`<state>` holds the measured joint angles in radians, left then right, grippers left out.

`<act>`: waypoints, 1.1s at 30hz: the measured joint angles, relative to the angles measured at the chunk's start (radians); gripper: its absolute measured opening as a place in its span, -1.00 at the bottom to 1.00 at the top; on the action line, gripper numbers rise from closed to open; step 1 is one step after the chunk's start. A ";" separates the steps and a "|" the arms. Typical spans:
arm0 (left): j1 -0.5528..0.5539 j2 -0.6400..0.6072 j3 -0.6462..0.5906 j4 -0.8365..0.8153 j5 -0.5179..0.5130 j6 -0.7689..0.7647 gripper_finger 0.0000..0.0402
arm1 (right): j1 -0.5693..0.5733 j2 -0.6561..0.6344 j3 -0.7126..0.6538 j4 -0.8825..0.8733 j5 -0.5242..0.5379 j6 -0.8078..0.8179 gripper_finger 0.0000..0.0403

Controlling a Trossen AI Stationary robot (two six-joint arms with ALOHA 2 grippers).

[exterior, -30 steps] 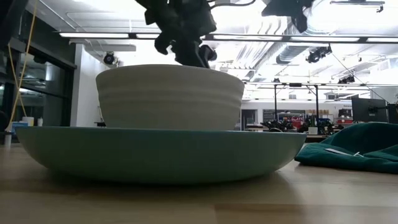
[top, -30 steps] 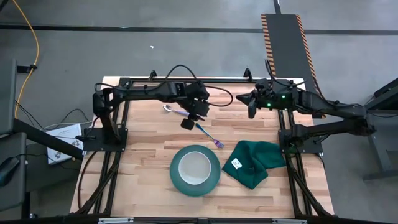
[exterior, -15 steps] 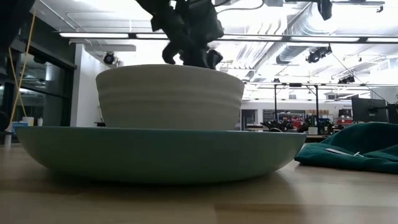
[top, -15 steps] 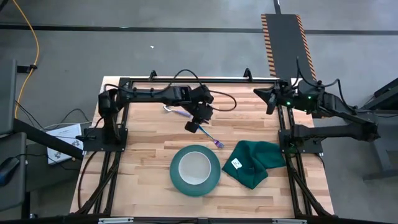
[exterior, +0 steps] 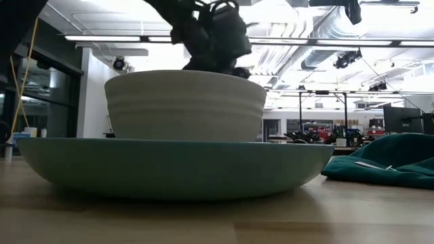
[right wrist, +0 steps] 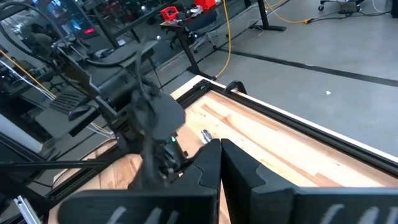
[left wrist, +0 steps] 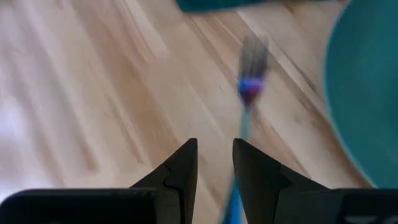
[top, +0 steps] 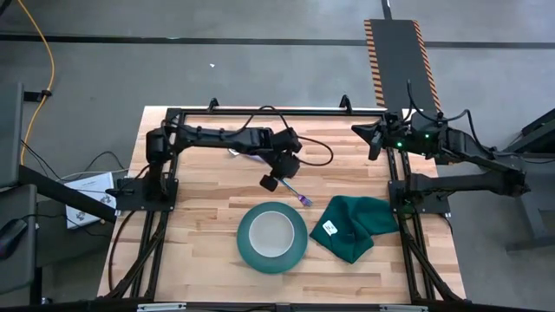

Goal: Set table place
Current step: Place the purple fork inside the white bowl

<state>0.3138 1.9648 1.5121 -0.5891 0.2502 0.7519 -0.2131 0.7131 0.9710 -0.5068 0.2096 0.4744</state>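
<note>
Left gripper (top: 270, 180) hangs well above the table (top: 199, 260), its fingers (left wrist: 180, 171) parted by a narrow gap with nothing caught between them. From where I stand, the move ahead looks to turn on the fork (top: 293, 191): it lies straight out in front of that claw, long axis running on from the fingers toward the green cloth, blue-purple handle nearest the jaws and tines at the far end. In the left wrist view the fork (left wrist: 246, 99) sits slightly off the gap's centreline, toward one finger, so I'd judge a small sideways correction is wanted before closing.

Nearest me, the teal plate (top: 299, 251) carries the white bowl (top: 271, 232) at its middle, and the dark green cloth (top: 357, 225) lies just beside it. Behind the left arm a spoon (top: 236, 152) rests on the planks, partly hidden by it. Farthest off, the right gripper (top: 373, 139) waits at the table's far edge, well apart from the cutlery, its fingers nearly together on nothing. The left arm is plainly the nearer one.
</note>
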 joint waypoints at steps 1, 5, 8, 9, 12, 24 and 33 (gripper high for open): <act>0.000 0.003 -0.001 -0.005 0.000 -0.009 -0.54 | 0.000 0.000 0.000 0.000 0.000 0.000 -1.00; 0.000 0.020 0.000 0.003 0.010 -0.023 -0.54 | 0.000 0.000 0.000 -0.002 0.000 0.000 -1.00; 0.000 0.026 0.002 0.021 0.021 -0.024 -0.54 | 0.000 0.000 0.000 -0.002 0.000 0.000 -1.00; 0.000 0.031 0.002 0.025 0.022 -0.024 -0.54 | 0.000 0.000 0.000 -0.002 0.000 0.005 -1.00; 0.000 0.041 -0.001 0.013 0.022 -0.024 -0.54 | 0.000 0.000 0.000 -0.002 0.000 0.009 -1.00; 0.000 0.091 0.000 0.037 0.027 -0.027 -0.54 | 0.000 0.000 0.000 -0.003 -0.001 0.019 -1.00; 0.000 0.090 0.001 0.075 0.048 -0.025 -0.54 | 0.000 0.000 0.000 -0.005 -0.001 0.019 -1.00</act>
<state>0.3138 2.0552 1.5127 -0.5143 0.2981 0.7265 -0.2131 0.7132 0.9710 -0.5114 0.2085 0.4938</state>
